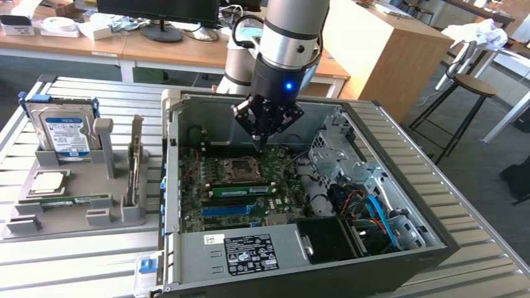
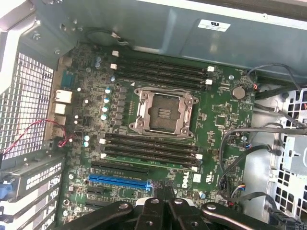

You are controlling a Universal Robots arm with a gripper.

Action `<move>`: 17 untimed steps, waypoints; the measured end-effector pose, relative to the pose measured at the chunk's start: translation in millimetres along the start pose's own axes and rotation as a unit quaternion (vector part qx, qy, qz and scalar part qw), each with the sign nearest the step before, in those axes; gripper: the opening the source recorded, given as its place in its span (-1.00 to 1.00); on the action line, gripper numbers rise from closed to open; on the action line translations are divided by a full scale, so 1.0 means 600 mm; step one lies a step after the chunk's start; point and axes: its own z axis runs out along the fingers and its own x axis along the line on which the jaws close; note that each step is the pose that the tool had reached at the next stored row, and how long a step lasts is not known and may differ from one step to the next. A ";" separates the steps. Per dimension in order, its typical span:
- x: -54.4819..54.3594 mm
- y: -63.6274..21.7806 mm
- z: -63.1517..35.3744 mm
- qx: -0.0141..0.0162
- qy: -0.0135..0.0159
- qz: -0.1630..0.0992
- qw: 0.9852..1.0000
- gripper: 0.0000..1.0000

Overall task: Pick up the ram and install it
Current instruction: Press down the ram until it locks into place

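The gripper [image 1: 260, 148] was pinched fully closed with nothing in it, hanging inside the open PC case [image 1: 389, 149] just above the CPU socket [image 1: 241, 166]. The ram [image 1: 242, 190] was already sitting in a motherboard slot — at roughly 6 o'clock from the socket in the exterior view, right above the blue slot [image 1: 228, 210].

Open case [image 1: 178, 124]; cables [image 2: 268, 139] beside motherboard [image 2: 220, 103].
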 end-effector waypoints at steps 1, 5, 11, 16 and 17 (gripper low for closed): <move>0.000 0.000 0.000 0.000 0.000 0.000 1.000 -0.80; -0.002 0.000 0.000 0.006 0.004 0.001 1.000 -0.80; -0.003 0.000 0.000 0.007 0.005 0.001 1.000 -0.80; -0.005 -0.001 0.000 0.006 0.009 0.001 1.000 -0.80; -0.005 -0.001 0.000 0.006 0.010 0.002 1.000 -0.80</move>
